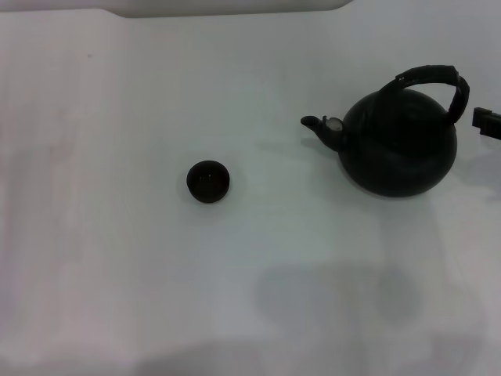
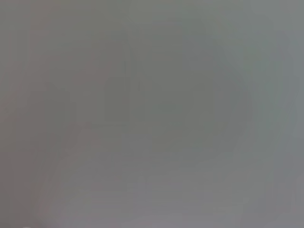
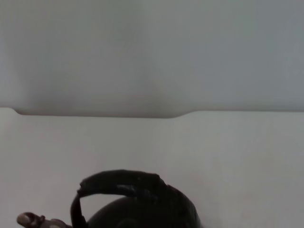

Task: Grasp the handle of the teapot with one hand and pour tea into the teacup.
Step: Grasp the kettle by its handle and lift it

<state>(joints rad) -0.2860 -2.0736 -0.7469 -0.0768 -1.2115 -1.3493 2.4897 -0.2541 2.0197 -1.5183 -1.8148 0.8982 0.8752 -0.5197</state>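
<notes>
- One teacup point(image 1: 208, 181) sat on the white table point(image 1: 102, 235), left of centre in the head view: a small, round, dark brown-black bowl with no handle, standing upright and alone.
- One teapot point(image 1: 399, 145) stood well apart to the cup's right, a big round matte-black pot, far larger than the cup and upright on the table.
- Its short spout point(image 1: 315, 124) pointed left toward the cup and carried a small silvery spot.
- One handle point(image 1: 430, 78), thick, black and arched, rose over the pot's top; the right wrist view showed the same arch point(image 3: 123, 183) from close by.
- The right gripper point(image 1: 487, 121) showed only as a dark tip at the right edge, just beside the handle's right end and not touching it; how far its fingers were spread could not be told.
- The left gripper was out of sight.
</notes>
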